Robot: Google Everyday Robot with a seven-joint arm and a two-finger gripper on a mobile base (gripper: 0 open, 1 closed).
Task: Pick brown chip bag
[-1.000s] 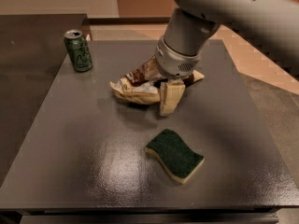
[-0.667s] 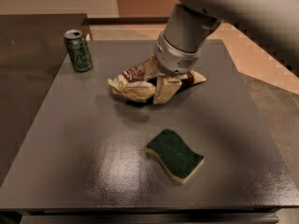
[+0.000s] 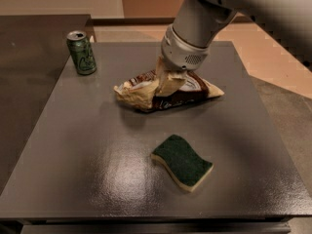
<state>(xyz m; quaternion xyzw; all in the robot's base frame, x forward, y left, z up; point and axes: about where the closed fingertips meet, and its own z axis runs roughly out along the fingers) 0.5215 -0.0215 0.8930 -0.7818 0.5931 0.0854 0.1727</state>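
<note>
The brown chip bag (image 3: 187,92) is a crumpled dark brown foil bag with white lettering and cream ends. It lies in the middle of the dark grey table (image 3: 97,169). My gripper (image 3: 165,81) comes down from the upper right on a grey arm. Its cream fingers (image 3: 170,84) are closed on the top of the bag near its middle. The bag's left end (image 3: 131,94) looks slightly raised, with a shadow under it. The part of the bag behind the fingers is hidden.
A green can (image 3: 81,52) stands upright at the table's far left corner. A green-and-yellow sponge (image 3: 182,161) lies in front of the bag, toward the near right. The table's right edge drops to a lower grey surface (image 3: 287,111).
The gripper has closed on the bag. More of the bag's right end now shows.
</note>
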